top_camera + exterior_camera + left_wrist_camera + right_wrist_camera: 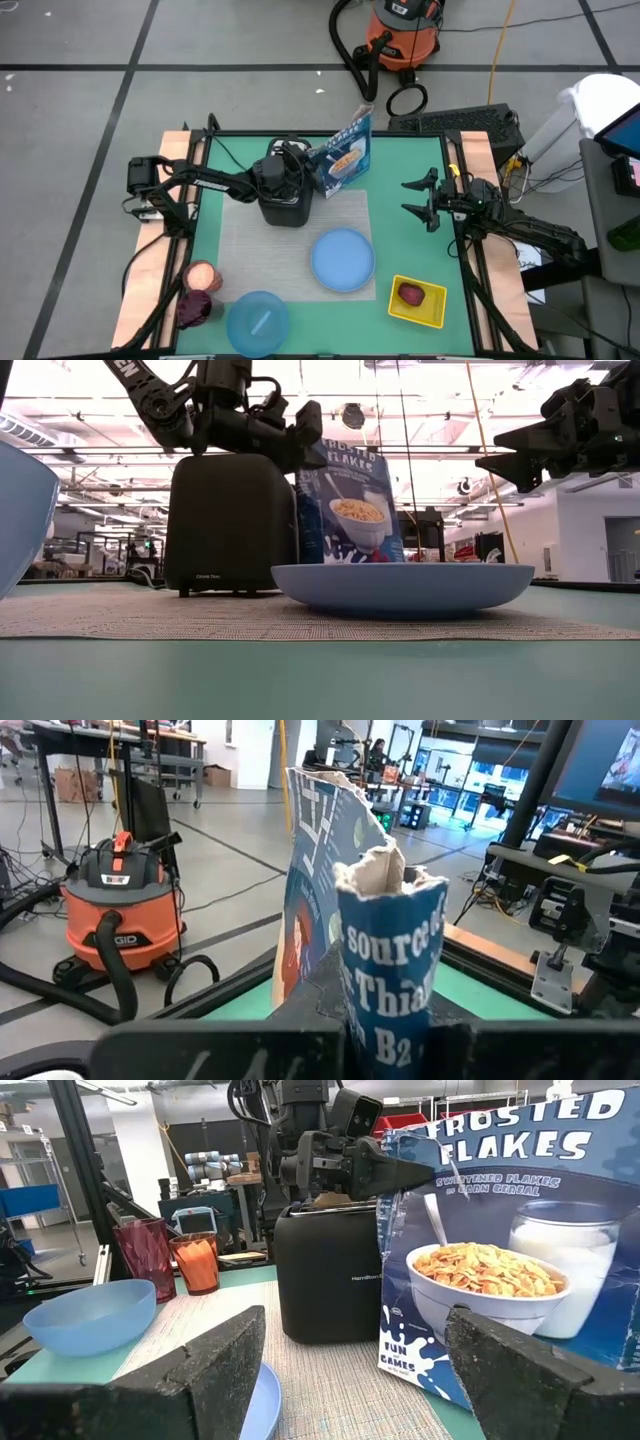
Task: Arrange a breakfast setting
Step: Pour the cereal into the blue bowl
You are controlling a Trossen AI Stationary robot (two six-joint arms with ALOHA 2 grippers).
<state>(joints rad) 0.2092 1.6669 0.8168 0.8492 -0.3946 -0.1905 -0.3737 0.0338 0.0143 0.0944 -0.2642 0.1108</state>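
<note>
1. The left gripper [385,1172] reaches over the black toaster [284,203] near the back of the table [410,205]. Its fingers [300,1045] are pressed together, pinching the torn top edge of the blue cereal box [343,156].
2. The cereal box stands just beside the toaster, on the side toward the right arm, at the back edge of the grey mat [240,245]. In the high view it leans a little. Its front shows a bowl of flakes and the words "Frosted Flakes".
3. The right gripper [420,199] hovers above the table's right edge, well apart from the cereal box. Its fingers [215,1365] are spread wide and hold nothing.
4. The light-blue round plate [343,259] lies on the near part of the mat, in front of the toaster and the box.
5. The light-blue bowl [257,322] sits at the near left of the table, off the mat. A thin pale object lies inside it; I cannot tell what it is.
6. Beside the bowl, at the table's left edge, stand an orange cup [201,276] and a dark red cup [195,308].
7. A yellow square tray [432,305] rests at the near right of the table with the dark red fruit [410,294] on it.
8. On the floor behind the table stands an orange shop vacuum [403,30] with a black hose.
</note>
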